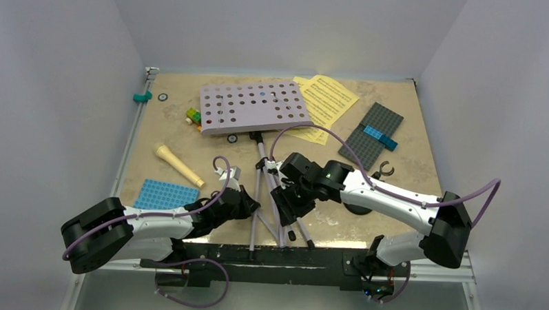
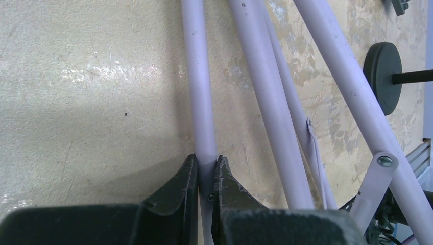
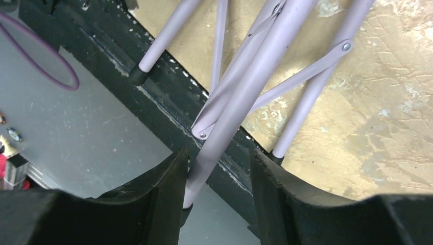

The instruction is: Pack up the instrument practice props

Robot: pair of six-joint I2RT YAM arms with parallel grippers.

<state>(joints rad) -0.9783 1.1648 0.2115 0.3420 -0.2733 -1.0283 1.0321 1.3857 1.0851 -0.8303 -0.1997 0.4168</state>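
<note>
Here the left tool (image 2: 207, 171) was clamped on the left leg (image 2: 200, 92) of the music stand (image 1: 254, 106), which lay flat on the tabletop (image 1: 416, 167), feet toward the near edge. The right tool (image 3: 217, 168) stood half open astride a neighbouring leg (image 3: 240, 97), gripping nothing. Folding the tripod seemed the step in hand; next, that tool should close and draw the legs together.

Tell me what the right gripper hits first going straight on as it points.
Probably the lilac stand leg, sitting between the open fingers of the right gripper; behind it, the black rail.
</note>
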